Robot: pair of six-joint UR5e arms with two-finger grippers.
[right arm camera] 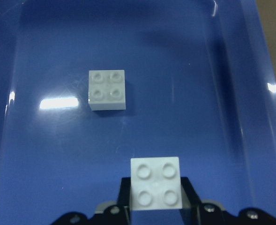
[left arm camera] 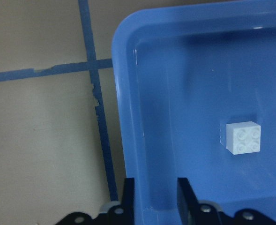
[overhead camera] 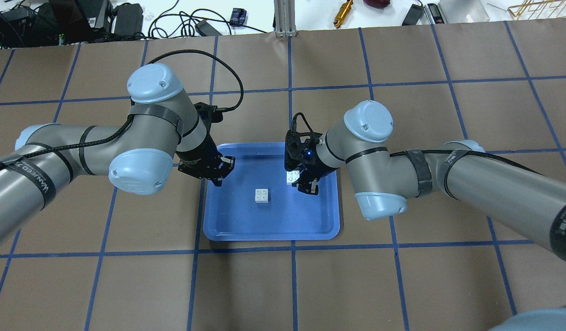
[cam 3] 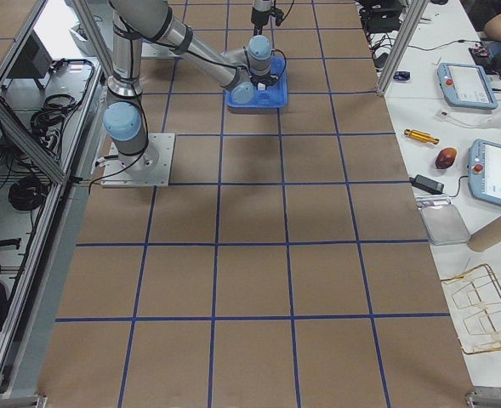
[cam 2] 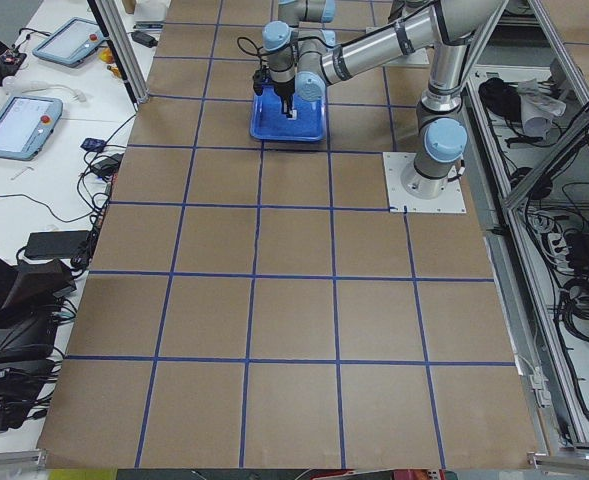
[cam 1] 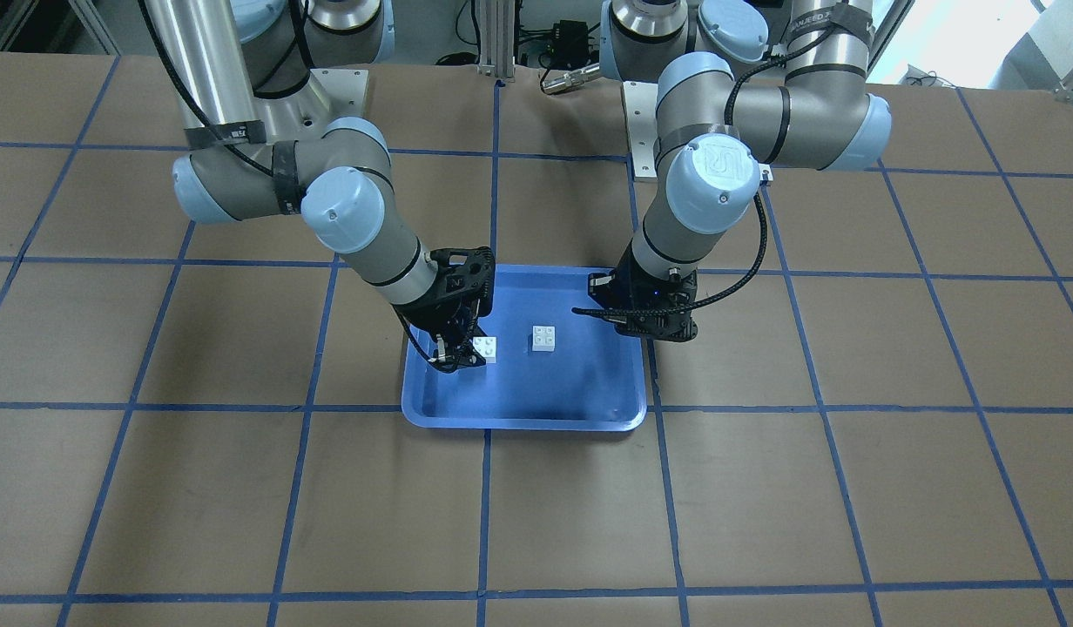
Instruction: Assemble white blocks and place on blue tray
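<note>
The right gripper (right arm camera: 155, 187) pinched one white block (right arm camera: 155, 176) by its flat sides (light, stiff, slick). The other block (right arm camera: 108, 89) lay just ahead in the blue tray (right arm camera: 58, 154). The left gripper (left arm camera: 156, 183) was nearly shut, empty.

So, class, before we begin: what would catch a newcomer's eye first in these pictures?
The bright blue tray sits at the middle of the brown gridded table. In it are two white blocks, apart: one loose near the centre, the other between the right gripper's fingers. The left gripper hangs nearly shut over the tray's edge.
</note>
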